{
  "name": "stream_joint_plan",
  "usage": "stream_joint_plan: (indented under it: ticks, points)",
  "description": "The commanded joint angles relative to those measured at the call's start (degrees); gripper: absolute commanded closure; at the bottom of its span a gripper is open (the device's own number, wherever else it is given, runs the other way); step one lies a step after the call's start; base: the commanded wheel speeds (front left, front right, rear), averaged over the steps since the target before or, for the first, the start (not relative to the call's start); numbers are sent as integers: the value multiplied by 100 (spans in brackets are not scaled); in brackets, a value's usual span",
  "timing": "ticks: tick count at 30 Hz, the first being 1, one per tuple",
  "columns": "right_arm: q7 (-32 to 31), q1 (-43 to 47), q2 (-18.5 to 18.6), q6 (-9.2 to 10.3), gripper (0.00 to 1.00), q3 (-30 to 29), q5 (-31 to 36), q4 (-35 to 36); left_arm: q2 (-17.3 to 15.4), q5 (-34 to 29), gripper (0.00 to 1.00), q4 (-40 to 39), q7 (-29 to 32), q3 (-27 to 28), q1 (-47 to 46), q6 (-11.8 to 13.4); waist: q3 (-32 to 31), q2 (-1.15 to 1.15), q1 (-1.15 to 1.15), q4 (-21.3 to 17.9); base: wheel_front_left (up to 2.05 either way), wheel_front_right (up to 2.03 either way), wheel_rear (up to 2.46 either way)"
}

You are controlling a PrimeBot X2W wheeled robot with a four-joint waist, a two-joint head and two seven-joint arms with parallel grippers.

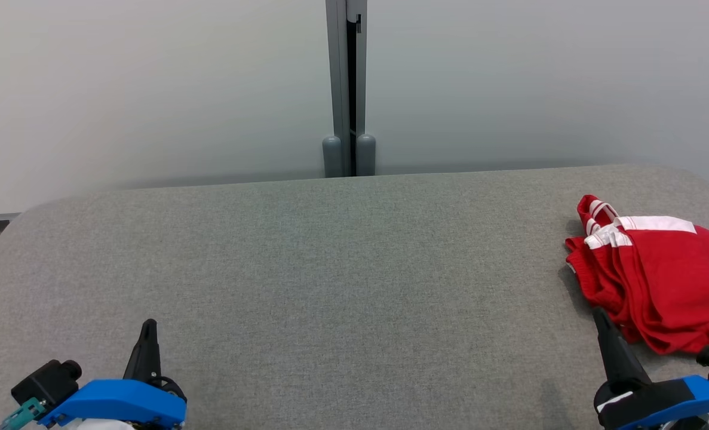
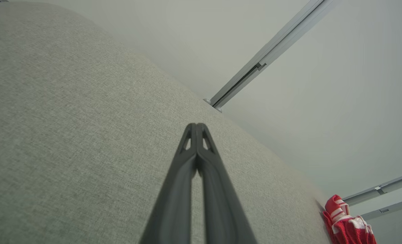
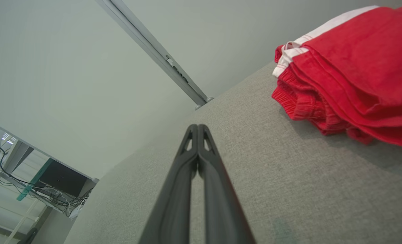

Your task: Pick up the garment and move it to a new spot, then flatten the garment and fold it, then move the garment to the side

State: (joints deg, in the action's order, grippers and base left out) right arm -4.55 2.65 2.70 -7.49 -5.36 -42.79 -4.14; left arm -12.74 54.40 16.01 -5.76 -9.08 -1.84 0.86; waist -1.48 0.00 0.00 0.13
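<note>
The garment [image 1: 659, 275] is red with white stripes and lies folded in a bundle at the far right of the grey table [image 1: 330, 269]. The left wrist view has the garment [image 2: 348, 225] small at its lower right; in the right wrist view the garment [image 3: 353, 71] is close, at the upper right. My left gripper [image 1: 149, 325] hovers at the lower left, shut and empty, tips together [image 2: 196, 126]. My right gripper [image 1: 599, 313] stands at the lower right, shut and empty [image 3: 197, 127], just in front of the garment's near edge and apart from it.
A pale wall with a grey vertical post [image 1: 347, 89] runs behind the table. The table's rounded corners show at left and right. In the right wrist view, a desk with cables [image 3: 48, 189] stands beyond the table's edge.
</note>
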Motion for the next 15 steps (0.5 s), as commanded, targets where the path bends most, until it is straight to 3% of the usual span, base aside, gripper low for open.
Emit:
stream_joint_plan:
  ticks: [1,15]
  points:
    - [-18,-152,23,0,100,-18,-195,27,-11,137,100,-87,34,111,-187,-53,2,0,0,0,0,0,0]
    - [-58,-331,24,0,100,-42,-1238,-194,206,937,100,-118,300,436,-255,-227,28,0,0,-2,0,0,0]
